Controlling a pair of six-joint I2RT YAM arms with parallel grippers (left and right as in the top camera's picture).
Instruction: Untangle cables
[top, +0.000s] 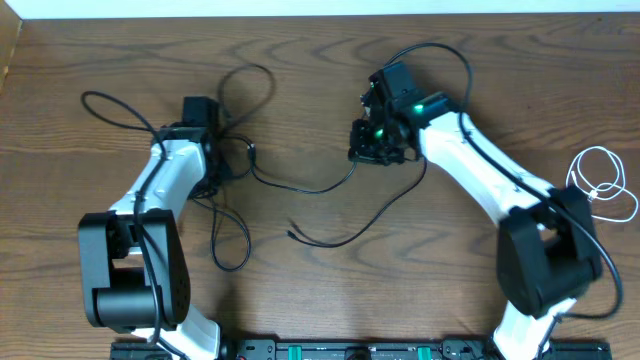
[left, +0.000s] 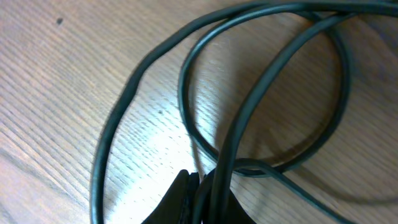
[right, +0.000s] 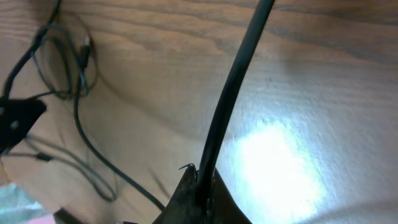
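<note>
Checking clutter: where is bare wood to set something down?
Bare: brown wooden table front centre, between the thin black cables and the near edge; also the back right corner. Crowded: around the left end effector; thin white cable far right.

Warm brown wood-grain table (top: 320, 80), matt across its middle and along its far edge, streaked with darker lines; under the wrist lights the grain pales and takes a soft sheen. Black cables (top: 310, 190) sheathed in what looks like smooth rubber or plastic; in the left wrist view the black cables (left: 186, 81) catch a faint gloss along their loops; in the right wrist view one straight run (right: 233, 93) looks duller. White cable (top: 600, 149) near the table's right edge, thin and smooth; its finish is too fine to tell. Left arm (top: 165, 175) and right arm (top: 470, 160) cased in smooth, lightly glossy white plastic; their joints and bases matt black.
</note>
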